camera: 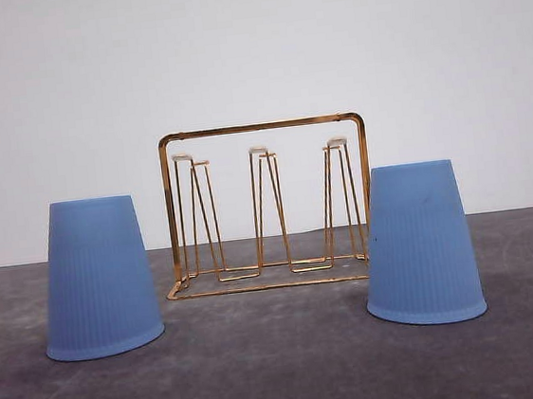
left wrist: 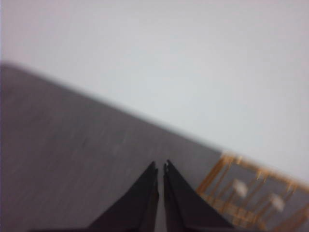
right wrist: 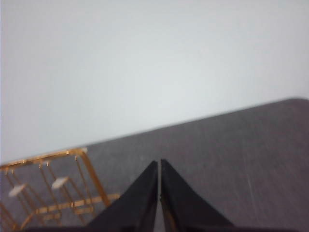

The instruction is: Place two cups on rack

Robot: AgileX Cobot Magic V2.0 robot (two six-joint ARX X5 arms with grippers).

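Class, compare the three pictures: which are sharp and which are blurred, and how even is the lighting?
Front view: sharp and evenly lit, soft shadows under the left cup and right cup, no glare on the rack. Left wrist view: blurred, table edge and rack smeared, the shut left gripper dark. Right wrist view: mildly soft, the shut right gripper dark against the pale wall.

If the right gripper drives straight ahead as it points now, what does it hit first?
Probably nothing soon: ahead of the shut right gripper lies bare grey table, then the white wall. The rack sits off to one side, though depth is unclear.
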